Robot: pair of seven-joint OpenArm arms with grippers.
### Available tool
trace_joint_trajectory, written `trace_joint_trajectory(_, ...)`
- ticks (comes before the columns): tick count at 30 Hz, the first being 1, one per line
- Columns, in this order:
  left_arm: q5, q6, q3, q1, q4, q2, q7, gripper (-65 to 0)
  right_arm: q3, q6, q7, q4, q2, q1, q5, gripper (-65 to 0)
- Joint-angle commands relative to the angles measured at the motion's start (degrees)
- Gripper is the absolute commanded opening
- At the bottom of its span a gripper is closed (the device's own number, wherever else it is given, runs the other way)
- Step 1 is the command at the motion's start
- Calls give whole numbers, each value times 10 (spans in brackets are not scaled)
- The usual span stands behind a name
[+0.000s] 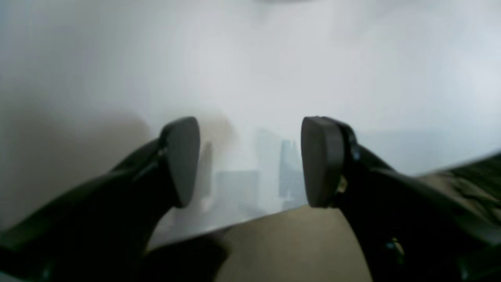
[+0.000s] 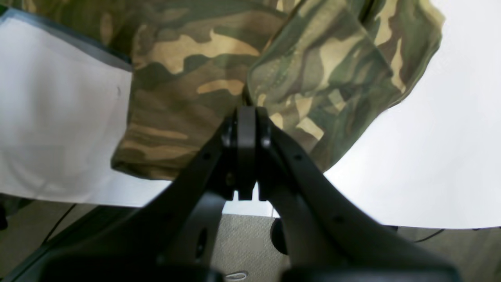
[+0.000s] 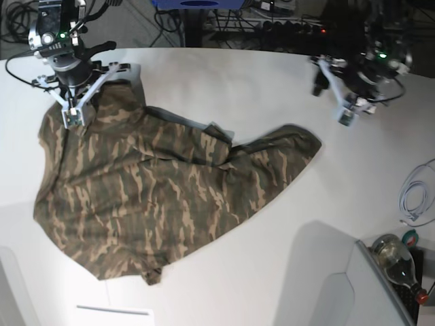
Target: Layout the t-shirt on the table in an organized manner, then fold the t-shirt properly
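Base view: right hand [image 3: 70, 117] was pinched on the t-shirt [image 3: 156, 190] at its far-left corner; the shirt lay rumpled across the white table [image 3: 224, 81], left of centre. Left hand [image 3: 348, 112] hovered spread, gripping nothing, well apart from the cloth. Cables [image 3: 416, 197] and a bottle [image 3: 397, 257] sat far right.

From where I stand, no word, number, brand or sign can be read anywhere. The t-shirt [image 3: 156, 197] under the right gripper [image 2: 246, 113] carries only its camouflage print, with no readable label. The white table [image 3: 238, 88] around the left gripper [image 1: 250, 160] bears no marking, and the bottle [image 3: 397, 257] well off to that gripper's side is too small to show any lettering.
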Motion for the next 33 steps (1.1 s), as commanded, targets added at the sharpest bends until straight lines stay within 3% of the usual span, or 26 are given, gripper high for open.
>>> trace_joint_trajectory(1, -31, 1, 5, -1, 8, 5, -8, -262, 2, -2, 11, 10, 2, 0, 2, -647)
trace_joint_trajectory(5, -173, -18, 8, -3, -32, 50, -39, -255, 1, -2, 11, 10, 2, -3, 2, -647)
trace_joint_trajectory(8, -267, -68, 17, -2, -98, 61, -119, -253, -1, -2, 11, 9, 2, -4, 2, -647)
trace_joint_trajectory(10, -323, -126, 22, -4, -156, 69, -155, -253, -1, -2, 10, 9, 2, -5, 2, -647)
trace_joint_trajectory(13, -384, -126, 36, -36, -230, 71, -169, -253, -1, -2, 10, 8, 2, -7, 2, -648)
trace_joint_trajectory(17, -410, -126, 84, -74, -278, 76, -167, -253, -2, -2, 10, 8, 2, -7, 1, -648)
trace_joint_trajectory(27, -327, -126, 113, -110, -253, 119, -168, -260, -2, -2, 10, 8, 4, -4, 0, -648)
trace_joint_trajectory(30, -208, -126, 132, -105, -185, 128, -190, -260, -2, -2, 10, 7, 5, -3, 0, -648)
trace_joint_trajectory(31, -143, -123, 151, -98, -157, 129, -212, -260, -2, -2, 10, 7, 5, -3, 0, -648)
trace_joint_trajectory(33, -1, -80, 193, -81, -103, 123, -252, -260, -2, -2, 10, 7, 5, -3, 1, -648)
